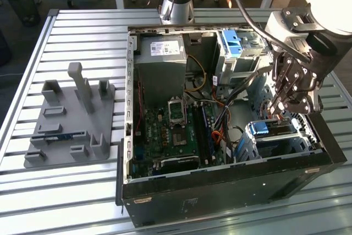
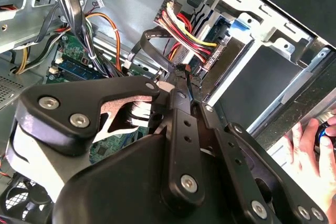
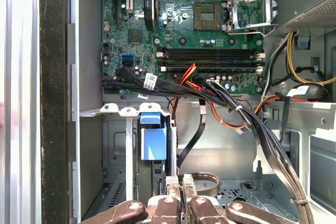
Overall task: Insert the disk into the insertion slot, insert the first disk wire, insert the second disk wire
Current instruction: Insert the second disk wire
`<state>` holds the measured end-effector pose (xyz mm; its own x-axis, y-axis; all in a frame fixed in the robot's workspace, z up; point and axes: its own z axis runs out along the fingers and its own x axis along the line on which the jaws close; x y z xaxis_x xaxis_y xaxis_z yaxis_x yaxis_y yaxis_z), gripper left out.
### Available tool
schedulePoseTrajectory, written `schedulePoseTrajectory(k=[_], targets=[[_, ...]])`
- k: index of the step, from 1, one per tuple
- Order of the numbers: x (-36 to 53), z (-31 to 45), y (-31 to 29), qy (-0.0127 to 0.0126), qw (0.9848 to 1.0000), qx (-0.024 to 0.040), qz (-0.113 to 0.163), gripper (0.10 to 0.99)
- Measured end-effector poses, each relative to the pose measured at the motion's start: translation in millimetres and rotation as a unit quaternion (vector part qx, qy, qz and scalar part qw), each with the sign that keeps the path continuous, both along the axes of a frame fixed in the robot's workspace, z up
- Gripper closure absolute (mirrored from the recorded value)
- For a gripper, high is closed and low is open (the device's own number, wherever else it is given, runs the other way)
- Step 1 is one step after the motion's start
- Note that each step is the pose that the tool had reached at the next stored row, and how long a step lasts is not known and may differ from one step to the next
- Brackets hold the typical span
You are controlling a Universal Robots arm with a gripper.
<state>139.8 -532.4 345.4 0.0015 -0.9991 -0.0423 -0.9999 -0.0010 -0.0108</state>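
Observation:
The disk (image 1: 278, 130) lies inside the insertion slot (image 1: 300, 142), the silver bay at the case's corner on the exterior view's right, with its blue tab (image 1: 258, 129) showing. In the second wrist view its dark face (image 2: 247, 87) sits in the bay frame (image 2: 273, 30). A red, yellow and black wire bundle (image 2: 181, 24) runs into the disk's end. My gripper (image 1: 279, 107) hangs just above the disk. Its fingertips (image 2: 182, 72) are shut on the end of a flat black disk wire (image 2: 148, 38) close to that bundle. In the first wrist view the gripper (image 3: 180, 183) sits beside the blue tab (image 3: 152, 142).
The open case holds a motherboard (image 1: 170, 130), a grey power supply (image 1: 159, 53) and a taller cage with a light-blue piece (image 1: 236, 45). Loose wires (image 3: 247, 119) cross the board. A grey fixture rack (image 1: 71, 119) stands on the slatted table. A person's hand (image 2: 307, 150) rests by the case edge.

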Motion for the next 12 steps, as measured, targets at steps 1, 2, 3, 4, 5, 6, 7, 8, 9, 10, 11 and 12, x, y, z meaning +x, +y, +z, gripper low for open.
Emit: schedulePoseTrajectory(k=[1, 2, 3, 4, 5, 6, 7, 8, 9, 10, 11, 12], targets=[[0.0, 0.0, 0.0, 0.0000, 1.0000, 0.0000, 0.000, 0.937], [0.0, 0.0, 0.0, 0.0000, 1.0000, 0.0000, 0.000, 0.937], [0.0, 0.0, 0.0, 0.0000, 1.0000, 0.0000, 0.000, 0.937], [0.0, 0.0, 0.0, 0.0000, 1.0000, 0.0000, 0.000, 0.937], [0.0, 0.0, -0.2, 0.0000, 1.0000, 0.0000, 0.000, 0.937], [0.0, -0.1, -0.7, 0.0000, 1.0000, 0.0000, 0.000, 0.937], [0.0, 0.0, -1.6, 0.0000, 1.0000, 0.0000, 0.000, 0.937], [0.0, 0.0, -2.8, 0.0000, 1.0000, 0.0000, 0.000, 0.937], [0.1, 0.0, -4.1, 0.0000, 1.0000, 0.0000, 0.000, 0.937], [0.1, 0.0, -5.4, 0.0000, 1.0000, 0.0000, 0.000, 0.937], [0.1, -0.1, -6.5, 0.0001, 1.0000, 0.0000, 0.000, 0.937], [0.1, -0.1, -7.3, 0.0001, 1.0000, 0.0000, 0.000, 0.937]])
